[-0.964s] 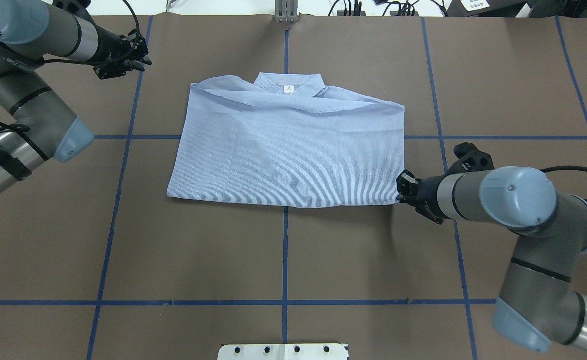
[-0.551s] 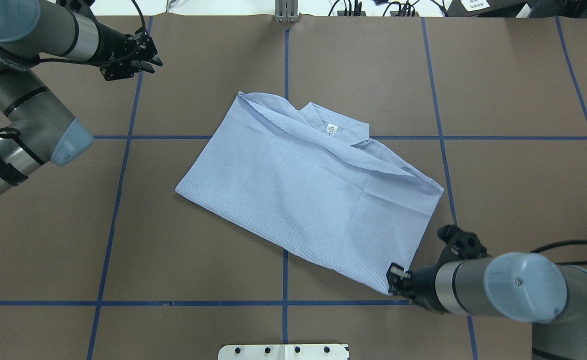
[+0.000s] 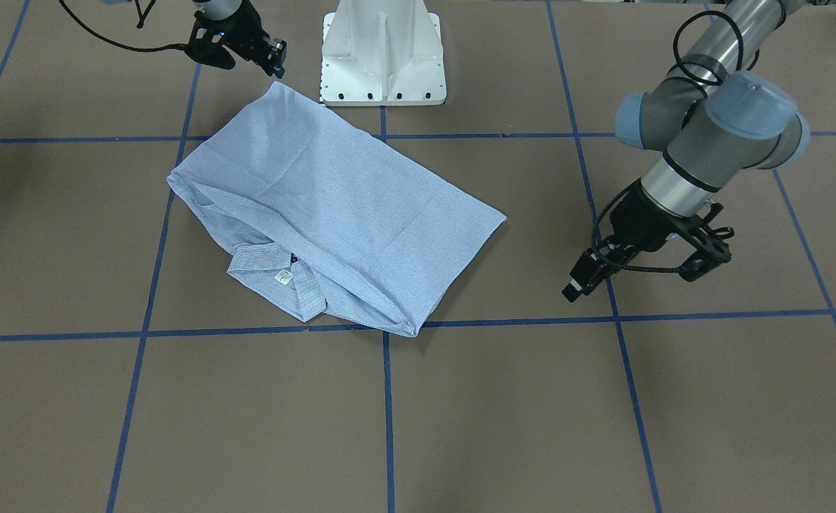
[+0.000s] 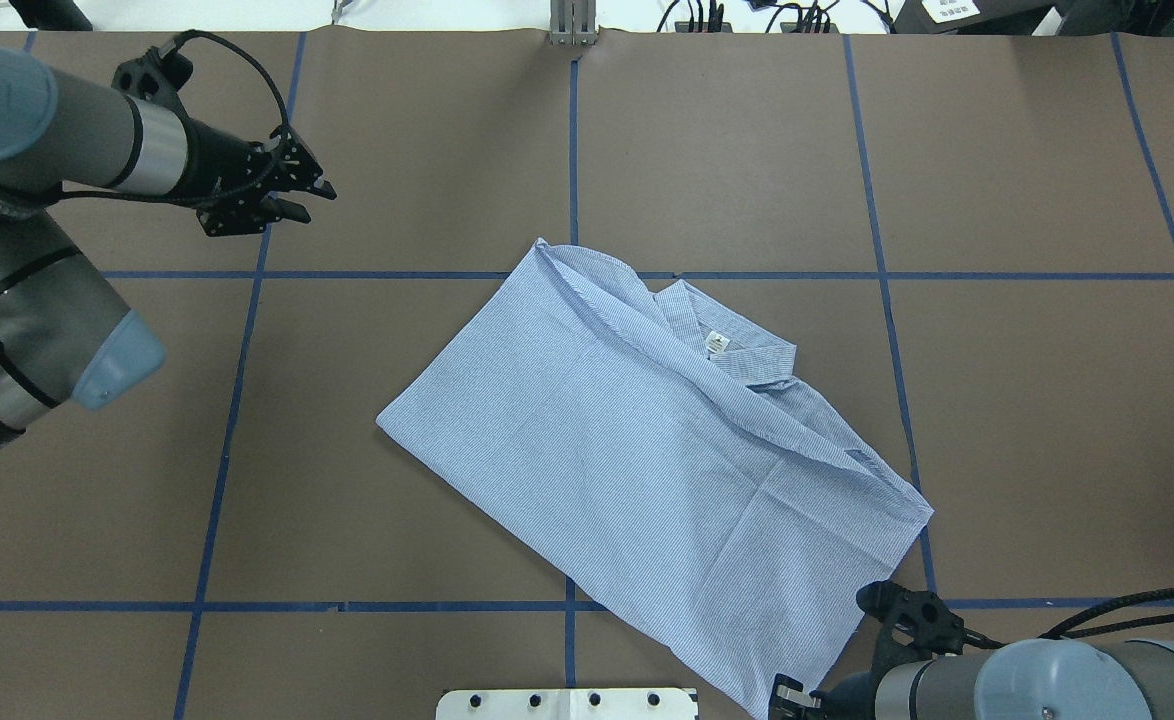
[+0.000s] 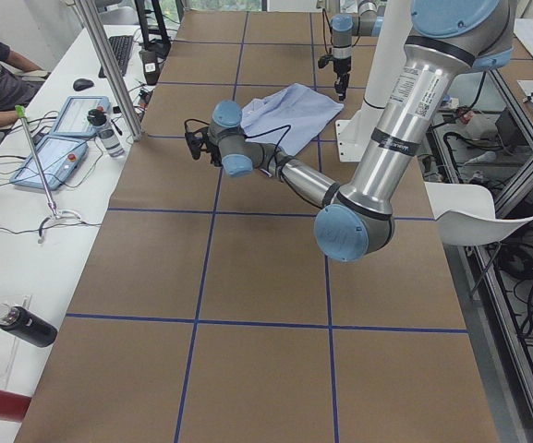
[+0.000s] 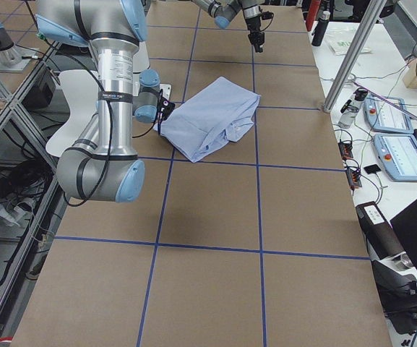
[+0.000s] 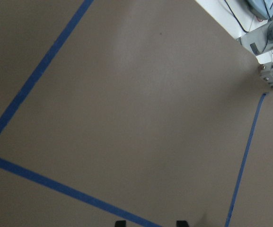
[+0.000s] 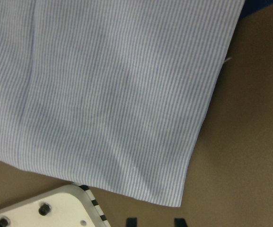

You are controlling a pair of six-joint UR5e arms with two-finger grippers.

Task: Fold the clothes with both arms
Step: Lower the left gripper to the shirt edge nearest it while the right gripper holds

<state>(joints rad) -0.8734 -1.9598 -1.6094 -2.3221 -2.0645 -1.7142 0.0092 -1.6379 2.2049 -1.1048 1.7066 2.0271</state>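
Shirt (image 4: 647,460): down flat on the brown table (image 4: 397,520), folded into a rough rectangle. It sat on a slant across the blue tape lines (image 4: 247,606), a little right of centre in the overhead view, with its near corner just beside the white base plate (image 4: 507,703).
Left gripper (image 4: 315,200): out at the far left, hovering over bare table and well apart from the shirt. Jaws parted, nothing between them, and its wrist camera saw brown surface, tape and some gear at the table's edge past the two tips.
Collar (image 4: 747,355): on the long edge turned away from the robot, poking out from under a folded-over band of striped cloth.
Neck label (image 4: 715,343): small and white, sitting inside the collar. There was print on it, but it was too small to read in any view.
Right gripper (image 8: 155,221): low at the right, down by the shirt's near corner next to the base plate. Jaws apart and gripping nothing. In its wrist view the corner of the cloth lay just ahead of the two tips, not between them. Whether a tip brushed the fabric could not be told.
Sticker (image 4: 952,8): white, on dark equipment past the table's far right edge, its print unreadable.
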